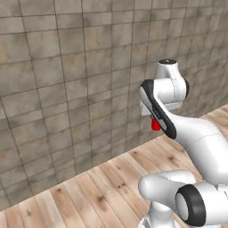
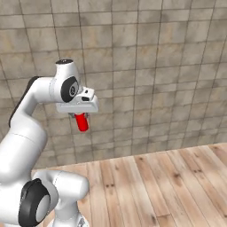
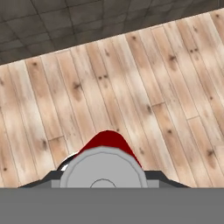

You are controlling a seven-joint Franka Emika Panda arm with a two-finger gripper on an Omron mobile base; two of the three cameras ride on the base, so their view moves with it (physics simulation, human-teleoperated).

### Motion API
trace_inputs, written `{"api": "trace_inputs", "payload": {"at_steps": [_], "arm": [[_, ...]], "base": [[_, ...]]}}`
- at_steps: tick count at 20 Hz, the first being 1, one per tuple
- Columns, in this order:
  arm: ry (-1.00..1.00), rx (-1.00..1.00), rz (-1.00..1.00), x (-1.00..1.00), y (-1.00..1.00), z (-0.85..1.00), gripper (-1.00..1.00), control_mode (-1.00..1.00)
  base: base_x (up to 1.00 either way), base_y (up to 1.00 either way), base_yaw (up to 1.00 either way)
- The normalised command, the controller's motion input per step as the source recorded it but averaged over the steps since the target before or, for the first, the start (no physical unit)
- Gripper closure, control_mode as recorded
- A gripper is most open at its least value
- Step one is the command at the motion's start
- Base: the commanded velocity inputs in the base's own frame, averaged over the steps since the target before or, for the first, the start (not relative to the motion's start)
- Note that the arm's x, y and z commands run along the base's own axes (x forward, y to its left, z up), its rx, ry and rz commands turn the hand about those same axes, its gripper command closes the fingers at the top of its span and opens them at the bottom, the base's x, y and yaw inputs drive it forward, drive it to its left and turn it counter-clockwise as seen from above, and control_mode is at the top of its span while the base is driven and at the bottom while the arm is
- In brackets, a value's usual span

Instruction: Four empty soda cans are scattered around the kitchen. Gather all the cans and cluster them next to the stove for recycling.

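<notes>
Claw (image 2: 80,116) clamped on one red soda can (image 2: 81,122), above plank floor (image 2: 168,177).

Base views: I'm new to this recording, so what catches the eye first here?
A red soda can hangs in the gripper, held up high before the tiled wall. The white arm bends across the foreground, and below lies bare plank floor.
</notes>
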Motion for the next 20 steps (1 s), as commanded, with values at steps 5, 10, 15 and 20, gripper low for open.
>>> {"api": "trace_inputs", "payload": {"at_steps": [5, 10, 15, 20], "arm": [[0.00, 0.00, 0.00, 0.00, 0.00, 0.00, 1.00, 1.00], [0.00, 0.00, 0.00, 0.00, 0.00, 0.00, 1.00, 1.00], [0.00, 0.00, 0.00, 0.00, 0.00, 0.00, 1.00, 1.00], [0.00, 0.00, 0.00, 0.00, 0.00, 0.00, 1.00, 1.00]], "base": [[-0.03, -0.21, -0.43], [-0.06, -0.22, -0.43], [-0.02, -0.23, -0.41], [0.03, -0.22, -0.36]]}}
